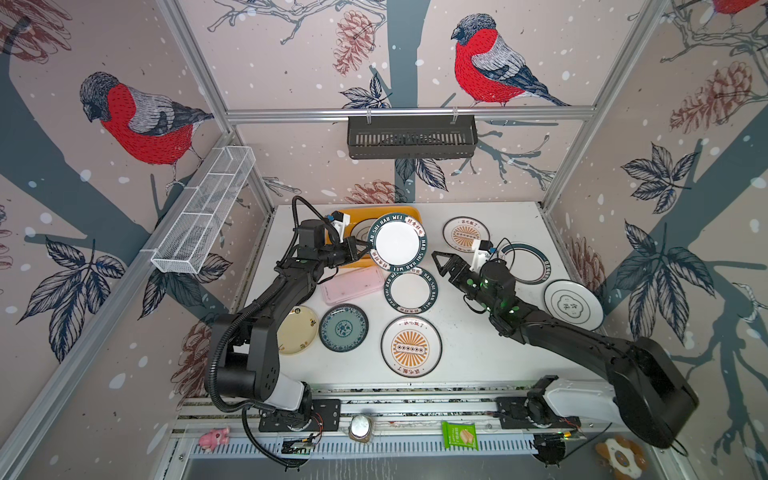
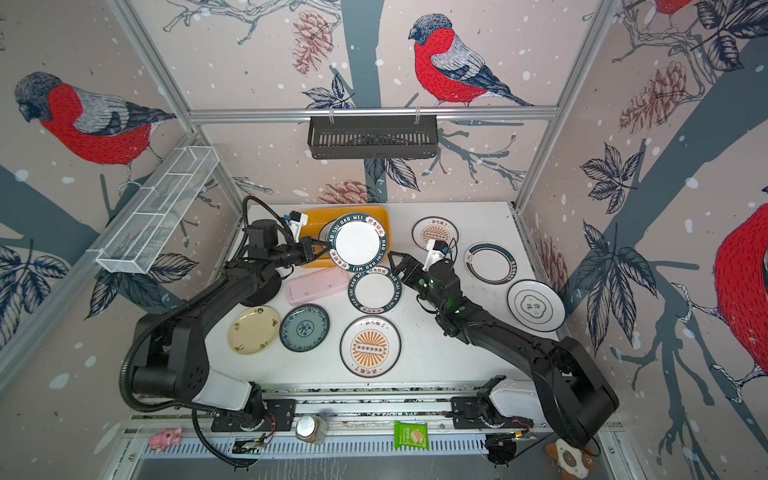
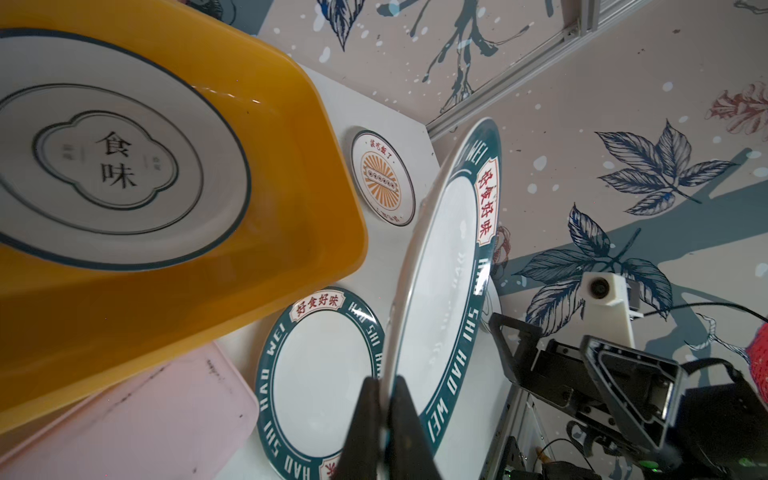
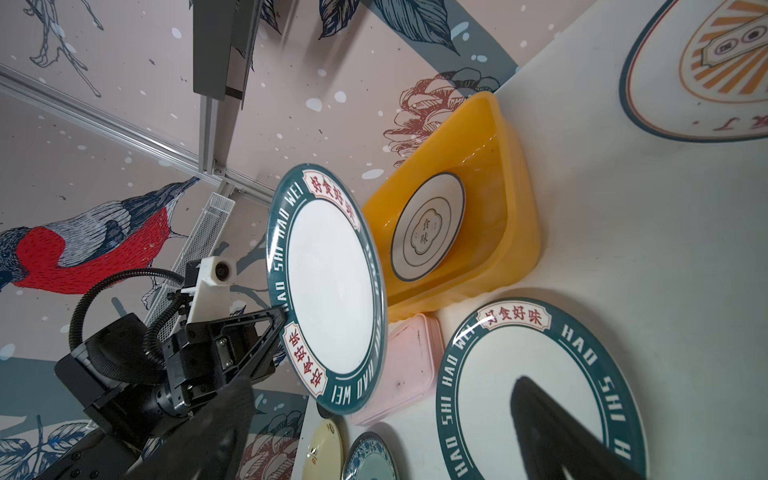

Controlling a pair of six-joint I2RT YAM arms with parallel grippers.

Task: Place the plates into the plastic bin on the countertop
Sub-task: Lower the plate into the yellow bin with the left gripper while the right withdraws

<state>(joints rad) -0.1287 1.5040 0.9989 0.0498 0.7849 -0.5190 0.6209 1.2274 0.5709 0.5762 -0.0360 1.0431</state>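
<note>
Plate [image 1: 397, 243] tilted face-up over bin [image 1: 374, 212], rim in left tool [image 1: 365, 249].

Glossy glaze on round white green-rimmed plate [image 3: 449, 291], smooth semi-translucent sheen on shallow yellow-orange plastic bin [image 3: 299, 174], flat pink rectangular plastic box [image 3: 137, 419] matt & scuffed, white countertop [image 1: 478, 353] matt.
</note>
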